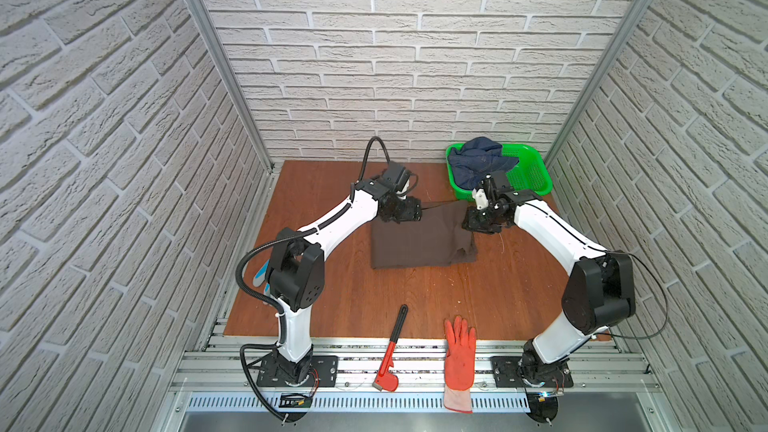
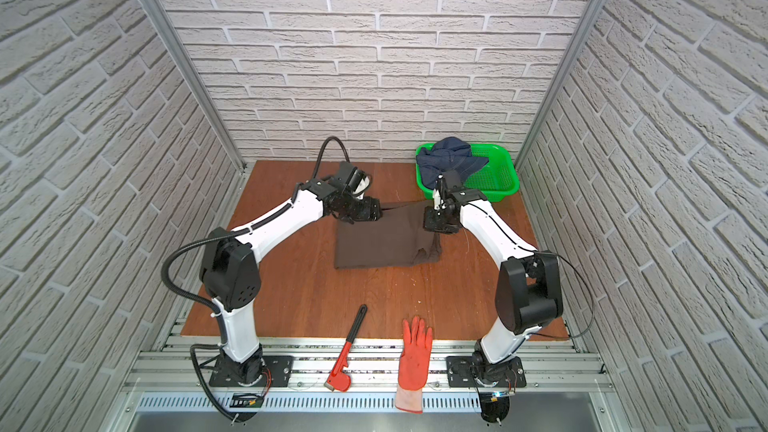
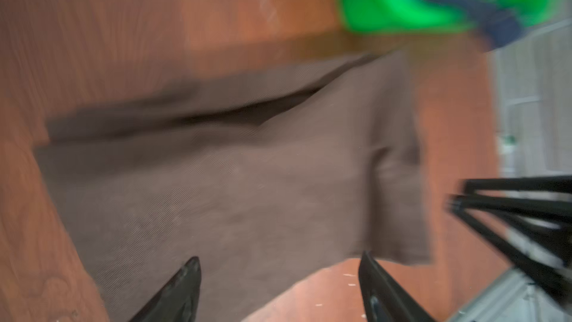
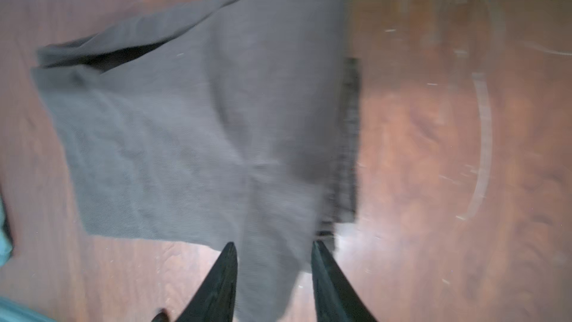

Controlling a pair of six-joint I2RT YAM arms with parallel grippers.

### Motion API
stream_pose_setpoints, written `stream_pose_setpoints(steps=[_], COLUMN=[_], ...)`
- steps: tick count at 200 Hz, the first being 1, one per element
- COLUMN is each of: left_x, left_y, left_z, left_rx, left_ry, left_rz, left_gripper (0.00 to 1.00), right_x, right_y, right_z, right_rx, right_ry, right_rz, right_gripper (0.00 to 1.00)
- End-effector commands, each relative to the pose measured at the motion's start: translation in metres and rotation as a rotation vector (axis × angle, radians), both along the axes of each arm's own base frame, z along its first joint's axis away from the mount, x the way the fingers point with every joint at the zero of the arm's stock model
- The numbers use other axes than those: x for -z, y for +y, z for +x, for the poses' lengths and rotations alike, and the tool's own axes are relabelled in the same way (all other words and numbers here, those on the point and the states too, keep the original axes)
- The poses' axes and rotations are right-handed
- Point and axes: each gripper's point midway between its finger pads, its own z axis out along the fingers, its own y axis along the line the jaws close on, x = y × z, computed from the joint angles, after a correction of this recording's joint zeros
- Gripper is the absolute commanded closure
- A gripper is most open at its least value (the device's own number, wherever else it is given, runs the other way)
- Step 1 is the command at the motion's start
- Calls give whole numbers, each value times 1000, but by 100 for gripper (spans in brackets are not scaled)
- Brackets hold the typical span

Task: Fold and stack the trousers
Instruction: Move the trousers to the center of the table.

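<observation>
Wooden table [image 1: 332,284] with folded trousers [image 1: 419,238]; wrench [image 1: 392,351], glove [image 1: 459,351] only in both top views

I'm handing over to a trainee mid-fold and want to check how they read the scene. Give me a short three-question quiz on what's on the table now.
1. True or false: the trousers lie inside the green basket.
2. What lies beside the orange glove at the table's near edge? A) red pipe wrench B) hammer C) scissors
3. Fill in: in the left wrist view, the jaws of the left end effector stand ___.
Key: 1 false; 2 A; 3 open.
</observation>
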Motion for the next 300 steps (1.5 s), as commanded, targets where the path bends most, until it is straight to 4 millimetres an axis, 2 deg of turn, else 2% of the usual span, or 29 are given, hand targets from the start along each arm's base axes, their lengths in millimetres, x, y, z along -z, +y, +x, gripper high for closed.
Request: stream_pose_setpoints(steps=[1, 22, 37, 58, 93, 140, 161, 183, 190, 195, 218, 233, 252, 271, 274, 289, 300], left_x=[34, 84, 105, 116, 120, 113, 105, 82, 71, 63, 24, -1, -23, -31, -31, -25, -12], left_y=[-2, 37, 68, 101, 126, 151, 175, 209, 219, 226, 249, 254, 245, 220, 215, 182, 160], left_z=[5, -2, -9, -20, -29, -38, -40, -39, -38, -38, -36, -38, -41, -44, -45, -44, -44], left_rx=[-19, -88, -121, -128, -114, -105, -152, -226, -248, -261, -305, -312, -302, -276, -274, -256, -245], left_ry=[38, 154, 205, 252, 299, 317, 309, 271, 248, 232, 161, 116, 79, 56, 55, 50, 64], left_rz=[-33, 48, 107, 176, 219, 272, 298, 316, 320, 322, 325, 334, 323, 327, 322, 311, 326], left_gripper=[21, 22, 22, 21, 21, 20, 20, 20, 20, 20, 19, 19, 19, 20, 19, 19, 17], right_x=[9, 39, 61, 83, 109, 117, 121, 119, 118, 128, 129, 126, 114, 91, 77, 47, 27], right_y=[19, 2, -18, -32, -30, -14, 4, 31, 41, 47, 81, 101, 118, 114, 113, 101, 94], right_z=[7, 10, 6, 0, -6, -23, -33, -37, -36, -38, -37, -35, -28, -18, -14, -8, -5], right_rx=[-44, -16, 17, 16, 16, -16, -41, -66, -70, -75, -102, -125, -143, -135, -134, -131, -125], right_ry=[6, 65, 128, 193, 270, 310, 324, 317, 309, 330, 321, 302, 253, 182, 143, 41, -13], right_rz=[47, -7, -53, -111, -119, -128, -114, -78, -63, -61, -13, 10, 31, 8, 5, -35, -54], right_gripper=[61, 63, 64, 64, 64, 63, 64, 63, 63, 63, 63, 63, 63, 58, 57, 54, 52])
